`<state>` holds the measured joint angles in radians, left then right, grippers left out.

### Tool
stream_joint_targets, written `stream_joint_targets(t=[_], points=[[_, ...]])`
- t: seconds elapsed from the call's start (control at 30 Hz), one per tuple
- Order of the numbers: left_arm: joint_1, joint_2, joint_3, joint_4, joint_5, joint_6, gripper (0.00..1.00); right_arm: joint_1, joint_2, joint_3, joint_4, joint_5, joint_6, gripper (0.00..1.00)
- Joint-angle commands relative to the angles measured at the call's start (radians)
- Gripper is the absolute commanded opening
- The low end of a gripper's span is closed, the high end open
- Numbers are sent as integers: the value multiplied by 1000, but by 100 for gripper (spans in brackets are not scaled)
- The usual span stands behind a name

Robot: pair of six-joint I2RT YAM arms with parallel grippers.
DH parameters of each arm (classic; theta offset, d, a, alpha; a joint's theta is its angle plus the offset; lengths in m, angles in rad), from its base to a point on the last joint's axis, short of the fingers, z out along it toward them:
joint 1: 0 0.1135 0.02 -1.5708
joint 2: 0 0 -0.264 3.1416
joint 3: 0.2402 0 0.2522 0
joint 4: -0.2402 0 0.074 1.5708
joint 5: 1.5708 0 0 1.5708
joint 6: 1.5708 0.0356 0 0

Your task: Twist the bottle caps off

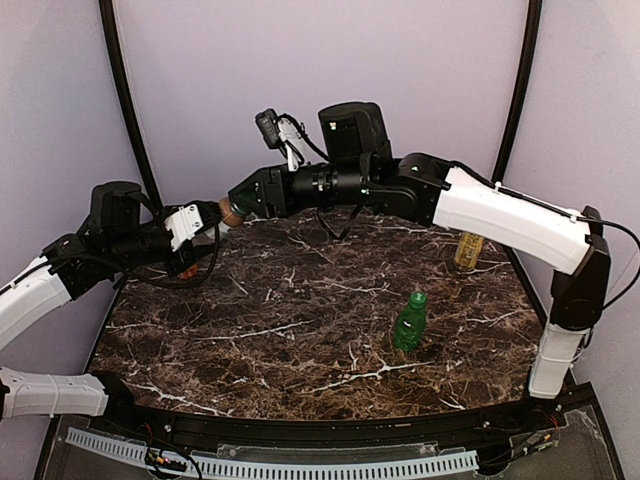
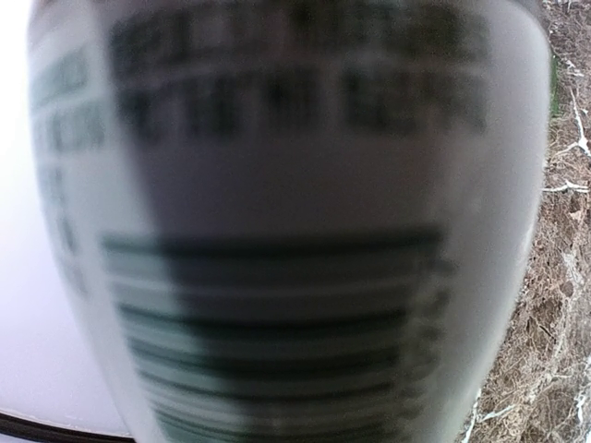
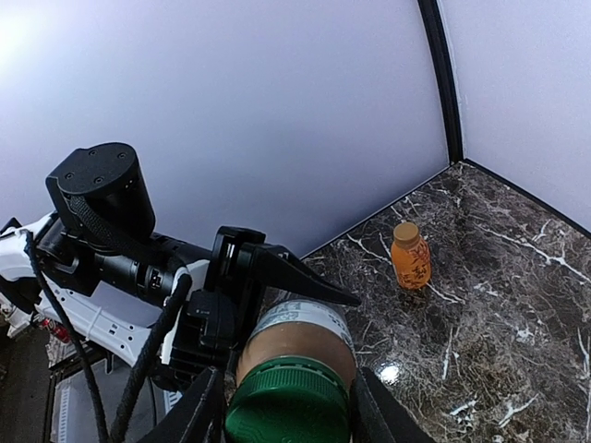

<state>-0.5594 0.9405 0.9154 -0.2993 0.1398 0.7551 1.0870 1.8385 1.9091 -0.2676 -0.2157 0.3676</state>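
A brown bottle (image 3: 295,337) with a white label is held in the air on its side at the table's back left. My left gripper (image 1: 215,218) is shut on its body, and the blurred label (image 2: 295,231) fills the left wrist view. The dark green cap (image 3: 288,404) sits between my right gripper's (image 3: 286,411) fingers (image 3: 199,411), which are closed on its sides; this gripper also shows in the top view (image 1: 243,203). A green bottle (image 1: 409,325) with a bright green cap (image 1: 419,298) stands at mid-right. An orange bottle (image 3: 410,261) has a tan-gold cap (image 3: 405,231).
A tan bottle (image 1: 468,250) stands at the back right, its top hidden under my right arm. The orange bottle (image 1: 188,270) stands just below my left gripper near the left edge. Grey walls close in the table's back and sides.
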Motion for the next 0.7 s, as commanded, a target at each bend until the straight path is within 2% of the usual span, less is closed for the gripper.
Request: stream_joint_targets(t=[0.0,0.13,0.2,0.3,0.4,0.43,0.5,0.6,0.67], points=[[-4,0,-5,31,-1,4,4,-4,25,0,-8,-1,-10,47],[-4,-2,-7,36,-3,5,3,-6,33,0,-20,3,-17,46],[-4,-2,-9,36,-3,3,3,-6,35,1,-22,-1,-22,41],[-4,-3,-7,36,3,0,4,-6,36,2,-20,-15,-37,26],[-3,-7,-6,21,20,0,2,-6,31,4,-10,-52,-89,5],[-4,-8,-6,13,40,4,1,-6,25,0,-6,-76,-128,0],[-4,-10,0,-33,95,16,1,-5,6,-15,-5,-165,-251,0],[-3,-9,25,-183,212,65,1,9,-54,-100,-12,-368,-533,0],[-4,-5,43,-295,311,104,1,21,-103,-189,-16,-409,-736,0]])
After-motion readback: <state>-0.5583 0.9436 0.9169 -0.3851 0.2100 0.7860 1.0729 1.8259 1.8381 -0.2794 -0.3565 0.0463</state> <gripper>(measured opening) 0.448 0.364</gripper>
